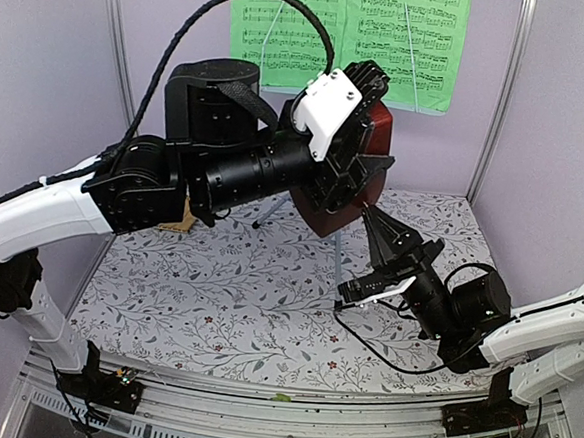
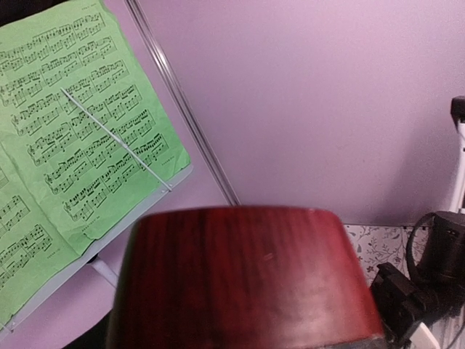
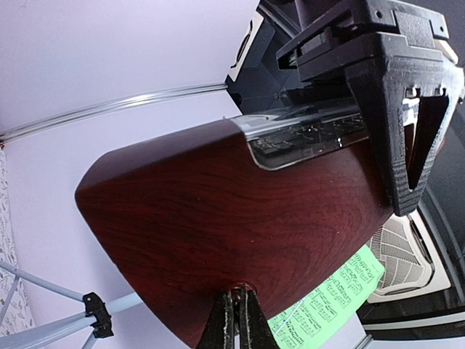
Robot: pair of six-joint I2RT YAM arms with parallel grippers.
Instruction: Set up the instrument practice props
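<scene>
My left gripper (image 1: pixel 349 143) is shut on the dark reddish-brown metronome (image 1: pixel 380 135) and holds it high above the table, tilted. The metronome is large in the left wrist view (image 2: pixel 240 276) and the right wrist view (image 3: pixel 240 211); one left finger (image 3: pixel 399 109) clamps its edge. My right gripper (image 3: pixel 236 314) is pinched on a small key in a round recess in the metronome's side, and its tips (image 1: pixel 368 214) reach up from below. The green sheet-music booklet (image 1: pixel 355 33) lies open on the pale blue music stand (image 2: pixel 109 234) behind. The stand's silver legs (image 3: pixel 43 285) rest on the table.
A floral cloth (image 1: pixel 246 296) covers the table. A corner of the tan straw mat (image 1: pixel 176 223) shows under the left arm. Lilac walls with metal posts (image 1: pixel 506 94) close in the back and sides. A black cable (image 1: pixel 382 361) trails from the right arm.
</scene>
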